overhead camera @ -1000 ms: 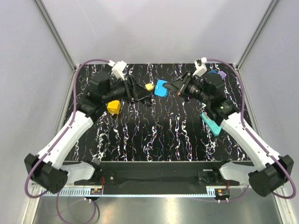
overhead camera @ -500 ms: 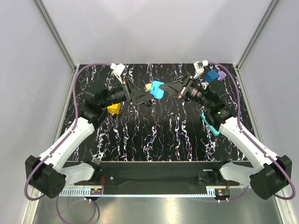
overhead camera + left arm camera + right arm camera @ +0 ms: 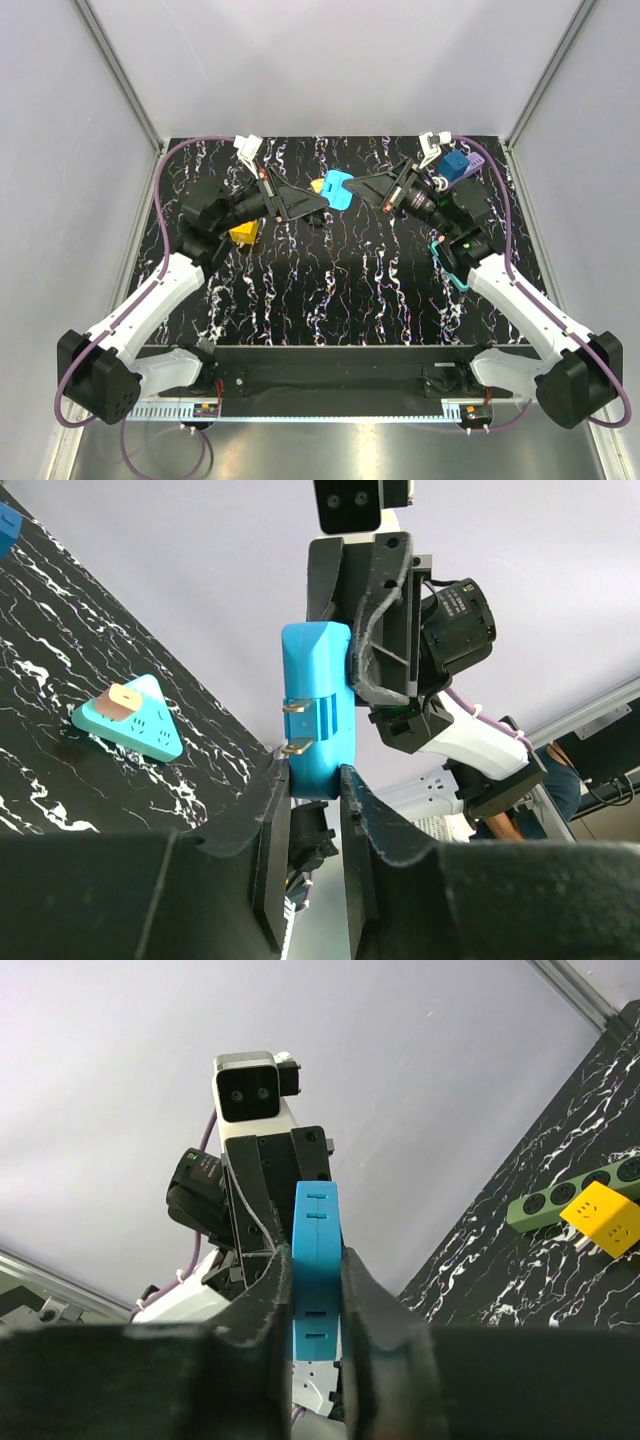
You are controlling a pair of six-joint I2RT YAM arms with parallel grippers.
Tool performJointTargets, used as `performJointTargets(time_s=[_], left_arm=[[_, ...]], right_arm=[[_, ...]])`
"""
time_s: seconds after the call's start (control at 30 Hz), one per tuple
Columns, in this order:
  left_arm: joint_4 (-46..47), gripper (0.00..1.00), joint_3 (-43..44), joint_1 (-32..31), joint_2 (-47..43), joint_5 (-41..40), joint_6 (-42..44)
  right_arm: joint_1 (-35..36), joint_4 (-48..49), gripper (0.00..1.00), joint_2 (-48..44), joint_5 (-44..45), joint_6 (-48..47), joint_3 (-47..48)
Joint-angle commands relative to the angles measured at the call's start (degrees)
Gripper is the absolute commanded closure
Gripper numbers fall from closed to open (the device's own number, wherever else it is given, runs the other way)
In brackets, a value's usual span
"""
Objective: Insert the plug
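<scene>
A blue plug (image 3: 338,189) with two brass prongs (image 3: 293,727) hangs above the middle back of the black marbled table (image 3: 330,290), between both arms. My left gripper (image 3: 321,203) (image 3: 315,776) is shut on the plug's lower end, both fingers touching it. My right gripper (image 3: 359,188) (image 3: 317,1253) is shut on the same plug (image 3: 316,1215) from the opposite side, and its slotted edge shows between those fingers. In the left wrist view the plug (image 3: 318,705) stands upright against the right gripper's fingers (image 3: 385,630).
A yellow cube (image 3: 243,231) (image 3: 600,1222) lies left of centre, next to a green power strip (image 3: 570,1198). A teal triangular socket (image 3: 130,716) lies on the table. A blue cube (image 3: 455,164) is at the back right, and the teal socket (image 3: 450,263) lies beside the right arm.
The left gripper's jaws have closed onto the blue plug. The plug and both grippers shifted slightly upward, and the right gripper kept its hold.
</scene>
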Motion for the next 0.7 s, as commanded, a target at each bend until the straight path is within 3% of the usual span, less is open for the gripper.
performJointTargets(time_s=[0.0,0.03,0.13,0.67], left_arm=[[3.98,1.00,0.04,0.00,-2.25,-0.81,1.10],[3.46,1.00,-0.05,0.00,-2.34,-0.90,1.63],[3.19,1.00,-0.49,0.00,-2.43,-1.43,2.07],[9.08,1.00,-2.60,-1.49,0.03,-1.96,-1.79]], right_arm=[[-0.02,0.96,0.66,-1.00,-0.72,0.55,-0.12],[-0.02,0.69,0.57,-0.92,-0.98,0.46,-0.03],[-0.02,0.60,0.45,-0.39,-1.95,0.29,0.32],[1.74,6.66,0.45,5.06,-3.71,1.96,1.11]])
